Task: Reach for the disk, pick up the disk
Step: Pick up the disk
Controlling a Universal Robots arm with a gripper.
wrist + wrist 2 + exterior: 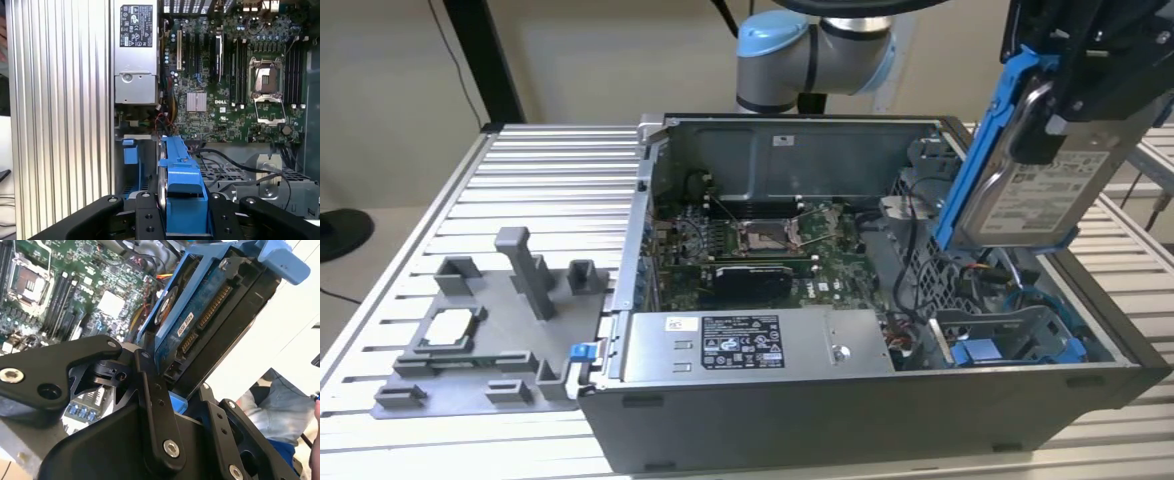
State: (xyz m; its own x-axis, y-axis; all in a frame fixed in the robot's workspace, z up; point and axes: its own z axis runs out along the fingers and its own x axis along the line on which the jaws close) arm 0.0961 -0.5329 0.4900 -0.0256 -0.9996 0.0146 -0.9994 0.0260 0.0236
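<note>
The gripper (1067, 95) is clamped on the disk (1034, 185), holding it tilted in the air above the open computer case (854, 400) — at the exterior view's right, over the drive bay (1007, 340). In both wrist views the black fingers (150, 405) pinch the blue carrier (182, 185) from either side, with the motherboard (235, 100) below.

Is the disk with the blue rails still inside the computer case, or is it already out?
Out. The silver-grey metal disk in blue plastic rails hangs tilted above the open grey computer case, clamped in the black gripper.
</note>
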